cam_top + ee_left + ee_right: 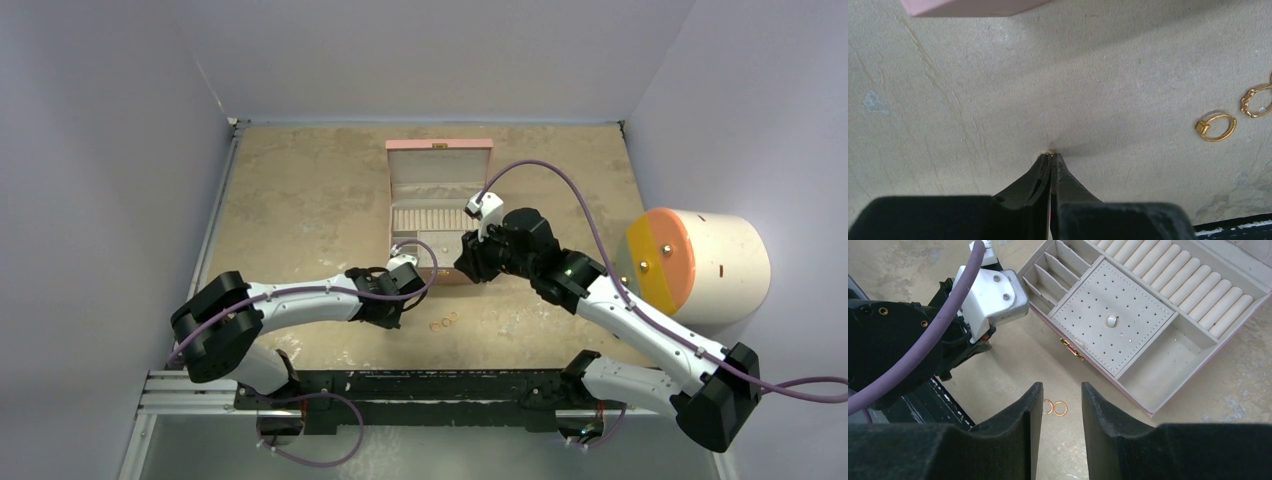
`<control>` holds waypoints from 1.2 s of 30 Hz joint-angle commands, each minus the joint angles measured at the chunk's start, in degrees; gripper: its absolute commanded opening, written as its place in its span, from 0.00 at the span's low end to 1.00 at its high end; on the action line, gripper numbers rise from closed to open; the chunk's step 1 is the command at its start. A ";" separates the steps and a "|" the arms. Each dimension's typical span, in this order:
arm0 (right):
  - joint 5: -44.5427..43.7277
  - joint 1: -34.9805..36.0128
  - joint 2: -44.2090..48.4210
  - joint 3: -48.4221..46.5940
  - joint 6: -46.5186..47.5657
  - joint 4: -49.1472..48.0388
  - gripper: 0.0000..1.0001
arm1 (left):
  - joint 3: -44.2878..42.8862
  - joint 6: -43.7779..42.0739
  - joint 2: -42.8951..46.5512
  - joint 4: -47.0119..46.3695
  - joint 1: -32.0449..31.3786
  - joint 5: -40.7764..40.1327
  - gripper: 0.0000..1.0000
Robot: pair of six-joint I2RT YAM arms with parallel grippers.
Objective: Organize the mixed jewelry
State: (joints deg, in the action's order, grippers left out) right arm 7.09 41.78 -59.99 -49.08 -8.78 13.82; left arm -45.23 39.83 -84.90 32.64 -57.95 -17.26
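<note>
My left gripper (1050,155) is low on the table with its jaws pressed together; a tiny gold stud (1049,151) peeks out at the very tips. To its right lie three small gold rings (1216,126) (1256,100), apart from the fingers. From above, the left gripper (400,306) sits just left of these rings (443,322). My right gripper (1062,386) hovers open above the table, two of the rings (1060,408) showing far below between its fingers. The open pink box (1143,406) lies beyond it, with a small white bead (1111,320) on its perforated panel.
The pink box (438,146) stands open at the table's middle back, its corner (968,7) just ahead of the left gripper. A white cylinder with an orange face (700,262) sits at the right edge. Grey walls close in the table on three sides.
</note>
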 commanded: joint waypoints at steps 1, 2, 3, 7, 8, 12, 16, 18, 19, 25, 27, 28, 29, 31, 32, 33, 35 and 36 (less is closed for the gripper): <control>0.45 0.22 1.00 0.28 -0.16 -1.27 0.36 | -2.12 -0.46 1.36 0.05 -0.40 -1.90 0.00; 0.77 0.15 1.13 0.39 -0.31 -1.50 0.36 | -2.31 -0.44 1.87 0.32 -0.41 -2.23 0.00; 1.19 0.20 1.25 0.57 -0.42 -1.80 0.36 | -2.49 -0.41 2.50 0.62 -0.41 -2.52 0.00; 3.70 0.14 1.98 1.30 -0.28 -3.37 0.37 | -3.44 -0.46 6.33 1.42 -0.36 -2.95 0.00; 4.62 0.17 2.33 1.59 -0.09 -4.05 0.37 | -3.69 -0.43 7.54 1.53 -0.40 -2.96 0.00; 8.99 0.17 5.01 4.02 0.93 -8.39 0.39 | -4.49 -0.81 13.50 0.96 -0.40 -1.66 0.00; 13.49 0.16 7.72 6.86 2.00 -13.33 0.42 | -4.21 -1.90 20.90 -2.12 -0.35 1.81 0.00; 16.88 0.16 8.86 8.30 2.51 -16.10 0.44 | -3.61 -2.66 24.37 -3.82 -0.33 3.48 0.00; 18.70 0.17 9.37 8.95 3.02 -17.36 0.44 | -3.30 -3.11 26.05 -4.75 -0.33 4.38 0.00; 31.76 0.14 14.54 17.59 8.14 -34.08 0.45 | -2.70 -4.32 31.95 -10.59 -0.33 14.64 0.00; 34.11 0.15 16.71 20.93 10.86 -42.16 0.45 | -2.57 -4.14 32.69 -12.87 -0.32 18.40 0.00; 35.06 0.21 17.53 21.59 12.29 -44.13 0.45 | -2.62 -4.03 32.82 -13.64 -0.32 20.29 0.00; 35.96 0.17 18.03 21.99 13.48 -45.73 0.45 | -2.39 -3.77 32.95 -14.69 -0.32 22.18 0.00; 37.90 0.28 18.00 22.48 16.19 -48.10 0.45 | -1.86 -2.59 33.32 -17.25 -0.32 25.50 0.00; 39.32 0.26 17.64 22.53 17.17 -49.21 0.45 | -1.48 -1.97 33.64 -18.55 -0.32 26.84 0.00; 40.68 0.33 17.17 22.46 18.30 -49.99 0.45 | -1.21 -1.44 34.00 -19.71 -0.34 27.87 0.00; 42.56 0.79 16.52 22.15 20.63 -50.84 0.45 | -0.85 -0.61 34.54 -21.43 -0.32 29.27 0.00; 43.08 1.01 16.41 22.10 21.84 -51.07 0.46 | -0.72 -0.25 34.84 -22.12 -0.32 29.80 0.00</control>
State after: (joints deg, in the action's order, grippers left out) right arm 43.72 42.04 -43.18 -26.30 6.11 -28.60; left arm -46.50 37.71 -52.14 18.20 -57.95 6.22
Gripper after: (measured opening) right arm 0.451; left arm 0.006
